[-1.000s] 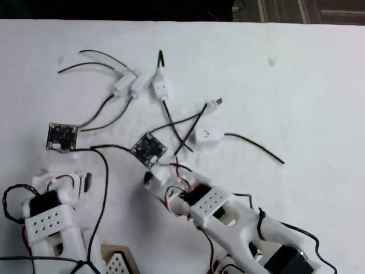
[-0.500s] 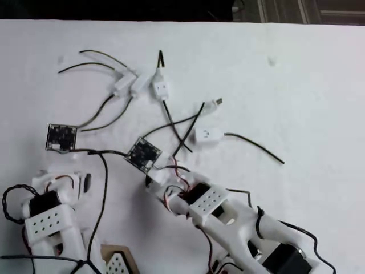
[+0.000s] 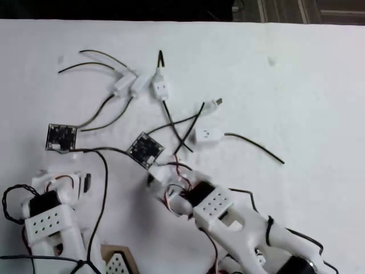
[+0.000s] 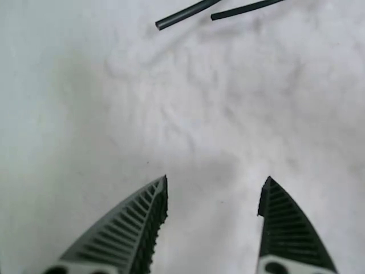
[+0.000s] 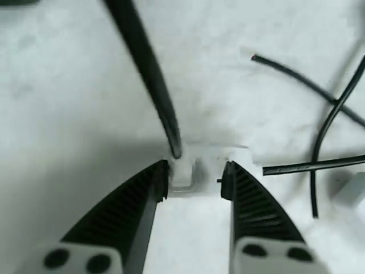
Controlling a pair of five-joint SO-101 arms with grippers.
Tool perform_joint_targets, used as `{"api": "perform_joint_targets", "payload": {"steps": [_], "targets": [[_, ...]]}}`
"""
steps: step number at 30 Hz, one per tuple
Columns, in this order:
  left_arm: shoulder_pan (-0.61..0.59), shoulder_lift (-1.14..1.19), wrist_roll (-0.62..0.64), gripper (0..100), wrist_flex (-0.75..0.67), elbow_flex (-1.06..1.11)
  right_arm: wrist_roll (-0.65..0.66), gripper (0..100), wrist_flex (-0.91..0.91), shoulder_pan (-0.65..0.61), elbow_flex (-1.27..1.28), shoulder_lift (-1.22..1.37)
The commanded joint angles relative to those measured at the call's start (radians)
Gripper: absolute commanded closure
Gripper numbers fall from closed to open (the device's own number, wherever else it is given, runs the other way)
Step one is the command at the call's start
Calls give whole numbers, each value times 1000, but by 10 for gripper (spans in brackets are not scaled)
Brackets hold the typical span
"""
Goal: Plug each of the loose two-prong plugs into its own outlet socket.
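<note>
Over the last second my right arm has drawn back slightly toward the near edge of the white cloth-covered table (image 3: pixel 319 85). The square black circuit board (image 3: pixel 146 150) on its wrist swung a little to one side and came back. My left arm and the loose parts have not moved.

My right end effector (image 5: pixel 195 174) is spread, its two black ribbed fingers (image 5: pixel 142 200) bracketing a small white plastic connector block (image 5: pixel 183 171). One finger lies just beside the block and a narrow gap shows at the other. A thick black cable (image 5: pixel 145 63) runs from the block away from the fingertips. I cannot tell whether the block is a plug or a socket.

My left end effector (image 4: pixel 215 182) is spread wide over bare table, with two cut black cable ends (image 4: pixel 182 16) well beyond its tips.

In the high view, farther up the table from my right arm, a white rectangular outlet socket (image 3: pixel 206 135) lies on its black lead. A white two-prong plug with bare metal prongs (image 3: pixel 215 103) lies near it, apart. A second white socket (image 3: pixel 161 87) and a pair of white connector bodies (image 3: pixel 130 84) lie beyond, toward the far left.

Markings on the board are too small to read.
</note>
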Motion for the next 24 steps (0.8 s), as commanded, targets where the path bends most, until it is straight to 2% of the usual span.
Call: {"api": "perform_joint_targets", "payload": {"steps": [1, 5, 13, 20, 24], "targets": [[-1, -18, -2, 740, -17, -3, -8, 870, 5, 5, -11, -65], [-1, -18, -2, 740, -17, -3, -8, 875, -15, -8, -14, -28], [-2, -18, -2, 740, -17, -2, -8, 875, -170, -24, -18, 110], [-2, -18, -2, 740, -17, -2, -8, 877, -222, -22, -18, 124], [-2, -18, -2, 740, -17, -2, 2, 950, -220, -22, -18, 124]]}}
